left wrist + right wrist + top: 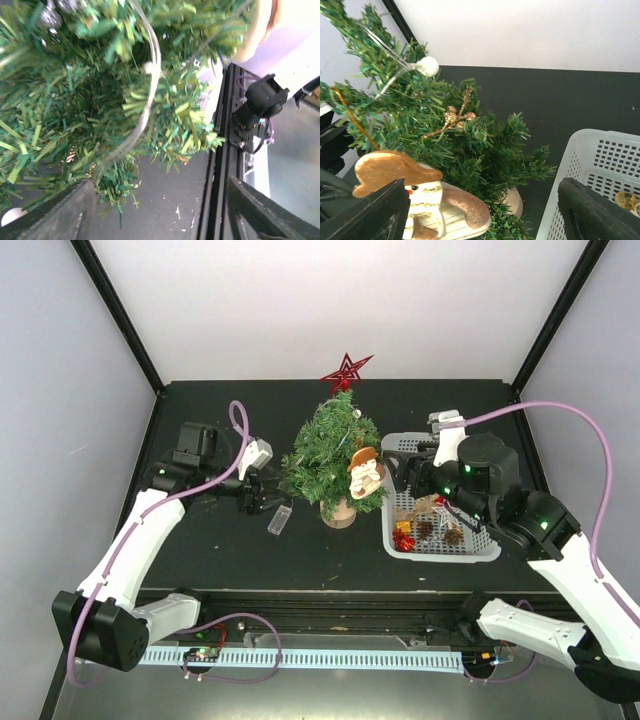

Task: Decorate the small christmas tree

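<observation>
The small christmas tree (328, 454) stands mid-table on its wooden stump base (340, 513), with a red star (346, 371) on top. A felt snowman ornament with a brown hat (364, 472) hangs on its right side by a gold thread. My right gripper (402, 474) is open just right of the tree. In the right wrist view the snowman (432, 205) lies between the spread jaws, close to the left finger (367, 215). My left gripper (262, 492) is open at the tree's left side. The left wrist view shows branches (75, 100) and a clear string (148, 100).
A white basket (440, 554) right of the tree holds pinecones (452, 534) and a red ornament (404, 537); its rim shows in the right wrist view (580, 145). A small clear piece (279, 519) lies on the table below my left gripper. A gold sprig (452, 117) sits in the branches.
</observation>
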You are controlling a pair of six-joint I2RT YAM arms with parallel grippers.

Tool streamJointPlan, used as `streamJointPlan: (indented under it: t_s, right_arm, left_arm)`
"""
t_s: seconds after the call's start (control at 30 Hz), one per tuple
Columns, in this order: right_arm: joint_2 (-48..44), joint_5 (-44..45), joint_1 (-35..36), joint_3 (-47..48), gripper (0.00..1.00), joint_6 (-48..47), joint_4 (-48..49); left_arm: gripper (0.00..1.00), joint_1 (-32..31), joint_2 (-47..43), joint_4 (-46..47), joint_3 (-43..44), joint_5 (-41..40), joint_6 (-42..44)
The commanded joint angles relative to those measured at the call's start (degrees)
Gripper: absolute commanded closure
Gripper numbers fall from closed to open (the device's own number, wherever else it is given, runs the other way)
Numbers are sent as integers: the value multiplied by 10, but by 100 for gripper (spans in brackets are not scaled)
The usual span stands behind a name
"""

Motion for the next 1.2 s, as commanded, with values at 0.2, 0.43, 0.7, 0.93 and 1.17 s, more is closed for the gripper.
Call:
streamJointPlan:
  t_s: [0.2,0.43,0.7,0.93,1.17]
  right_arm:
    - [-37,70,2,-68,18,6,18]
    - [-131,-2,4,-191,27,15,23]
    - [-172,-91,7,-325,52,68,42]
    - [-123,-79,146,-385,71,108,114]
    - [-52,-51,212,-384,72,124,170]
  left_arm:
    - [1,-4,-26,-15,-21,-35,94]
    - [1,16,-78,-6,-42,-73,121]
    - [1,62,-80,8,-25,-47,85]
    - [1,76,-73,34,-42,-88,81]
    - [26,87,-25,65,-92,-199,40]
